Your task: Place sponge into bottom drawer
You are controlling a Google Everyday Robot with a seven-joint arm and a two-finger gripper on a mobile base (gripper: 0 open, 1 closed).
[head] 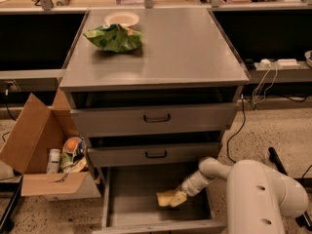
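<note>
The pale yellow sponge (166, 197) lies low inside the open bottom drawer (127, 195), right of its middle. My gripper (177, 198) reaches down into the drawer from the right and sits right at the sponge's right end, touching it. The white arm (253, 189) fills the lower right of the view. The drawer is pulled out below two shut grey drawers with black handles.
A green snack bag (114, 37) and a white bowl (122, 19) sit on the cabinet top (180, 52). An open cardboard box (41, 155) with cans and bottles stands on the floor at the left. Cables run along the floor at the right.
</note>
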